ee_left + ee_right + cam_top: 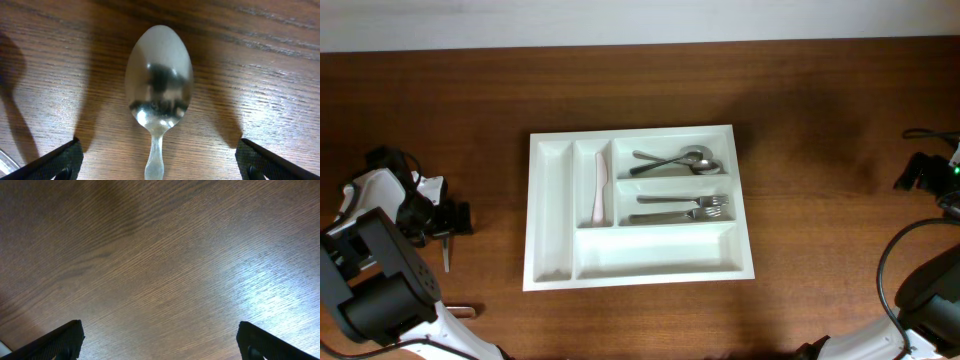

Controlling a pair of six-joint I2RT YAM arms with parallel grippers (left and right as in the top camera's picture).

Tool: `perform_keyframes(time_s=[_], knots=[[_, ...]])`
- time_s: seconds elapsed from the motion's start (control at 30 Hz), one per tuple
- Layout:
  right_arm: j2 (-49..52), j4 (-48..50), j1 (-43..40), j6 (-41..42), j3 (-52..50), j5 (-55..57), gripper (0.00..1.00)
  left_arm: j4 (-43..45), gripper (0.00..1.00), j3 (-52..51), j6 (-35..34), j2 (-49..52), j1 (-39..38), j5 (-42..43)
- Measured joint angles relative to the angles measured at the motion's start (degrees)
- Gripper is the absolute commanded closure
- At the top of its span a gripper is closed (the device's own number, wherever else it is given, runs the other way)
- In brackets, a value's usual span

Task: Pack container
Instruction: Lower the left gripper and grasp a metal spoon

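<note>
A white cutlery tray [532, 215] lies mid-table. It holds spoons [678, 160] in the top right compartment, forks [682, 207] below them and a pale knife [600, 190] in a narrow slot. Its far left and bottom compartments hold nothing. A metal spoon [159, 80] lies flat on the wood at the left [446, 254]. My left gripper [160, 155] is open, low over the spoon, one finger on each side of its handle, not touching it; it also shows in the overhead view [448, 222]. My right gripper [160, 335] is open over bare wood at the far right [918, 172].
The wooden table [820, 120] runs out to all sides of the tray. Cables hang by both arms at the left and right edges. A small metal piece [466, 310] lies near the left arm's base.
</note>
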Motion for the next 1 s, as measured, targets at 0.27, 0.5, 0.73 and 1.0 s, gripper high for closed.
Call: perform_keyframes(time_s=[0.27, 0.5, 0.73, 1.0], knots=[[0.0, 0.0, 0.0, 0.0, 0.0, 0.0, 0.01, 0.09, 0.18, -0.79, -0.72, -0.33, 0.0, -0.85], [0.0, 0.0, 0.0, 0.02, 0.0, 0.02, 0.01, 0.04, 0.55, -1.05, -1.38, -0.5, 0.0, -0.83], [0.0, 0.02, 0.0, 0.0, 0.0, 0.0, 0.01, 0.48, 0.79, -1.11, -1.68, -0.55, 0.0, -0.76], [0.0, 0.0, 0.0, 0.0, 0.0, 0.02, 0.01, 1.05, 0.96, -1.11, -1.73, -0.66, 0.0, -0.61]])
